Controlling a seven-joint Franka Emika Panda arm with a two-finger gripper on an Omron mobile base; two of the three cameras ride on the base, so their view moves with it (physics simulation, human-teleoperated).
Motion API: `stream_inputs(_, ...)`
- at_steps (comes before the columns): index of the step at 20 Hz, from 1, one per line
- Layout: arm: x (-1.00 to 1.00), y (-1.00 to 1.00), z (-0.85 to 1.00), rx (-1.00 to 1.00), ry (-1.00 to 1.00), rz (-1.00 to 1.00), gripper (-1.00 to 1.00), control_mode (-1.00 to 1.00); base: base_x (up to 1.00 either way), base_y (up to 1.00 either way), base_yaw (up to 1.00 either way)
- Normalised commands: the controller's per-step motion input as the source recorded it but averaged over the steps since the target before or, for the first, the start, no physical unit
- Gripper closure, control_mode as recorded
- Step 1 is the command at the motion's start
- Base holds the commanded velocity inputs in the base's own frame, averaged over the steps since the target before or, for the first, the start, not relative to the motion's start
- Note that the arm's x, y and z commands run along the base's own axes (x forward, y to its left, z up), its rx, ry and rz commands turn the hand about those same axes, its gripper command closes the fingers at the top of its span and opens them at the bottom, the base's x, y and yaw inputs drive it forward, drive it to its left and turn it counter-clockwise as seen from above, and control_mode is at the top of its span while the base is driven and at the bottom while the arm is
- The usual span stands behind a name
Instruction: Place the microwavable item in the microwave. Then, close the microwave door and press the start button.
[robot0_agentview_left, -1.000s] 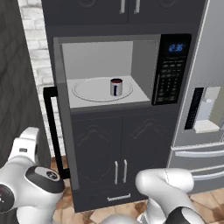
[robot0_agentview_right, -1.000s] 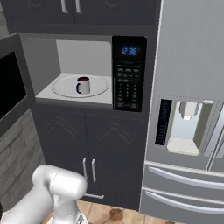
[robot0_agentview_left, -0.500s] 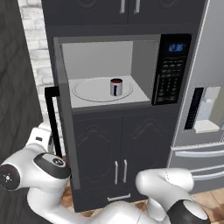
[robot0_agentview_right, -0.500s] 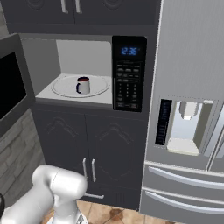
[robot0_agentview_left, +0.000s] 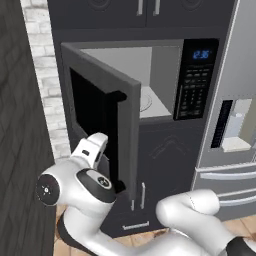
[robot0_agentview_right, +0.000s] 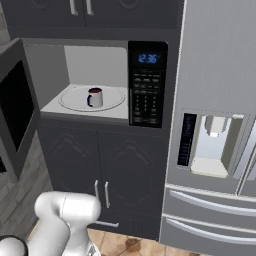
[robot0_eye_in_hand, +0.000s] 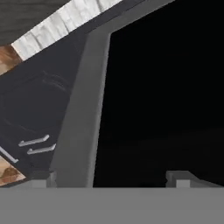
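The silver-grey mug (robot0_agentview_right: 94, 97) with its dark blue handle stands on the white turntable inside the microwave (robot0_agentview_right: 85, 55). In the left base view the microwave door (robot0_agentview_left: 95, 112) stands about half swung in and hides the mug. Its black bar handle (robot0_agentview_left: 118, 137) faces the camera. My hand (robot0_agentview_left: 94, 150) sits low against the door's outer face, left of the handle. In the hand view my gripper (robot0_eye_in_hand: 109, 178) is open, right up against the door's grey frame (robot0_eye_in_hand: 81, 113) and dark window (robot0_eye_in_hand: 166, 87). The black keypad (robot0_agentview_right: 146, 85) shows a blue display.
A steel fridge (robot0_agentview_right: 215, 125) with a water dispenser stands right of the microwave. Dark cabinet doors (robot0_agentview_right: 100, 160) with bar handles sit below it. A white brick wall (robot0_agentview_left: 47, 75) lies to the left of the door.
The microwave door has swung from fully open to about half shut. My arm has risen in front of it with the hand against its outer face. The mug has not moved.
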Motion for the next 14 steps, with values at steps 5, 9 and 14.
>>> stream_inputs(5,0.26,-1.0,0.23,0.14,0.03,-0.2,-1.0,-1.0,0.0,0.0,0.0)
stream_inputs(9,0.54,-1.0,0.04,0.11,0.02,-0.15,-1.0,-1.0,0.0,0.0,0.0)
stream_inputs(14,0.69,-0.84,0.01,0.09,-0.01,-0.02,-1.0,-1.0,0.0,0.0,0.0)
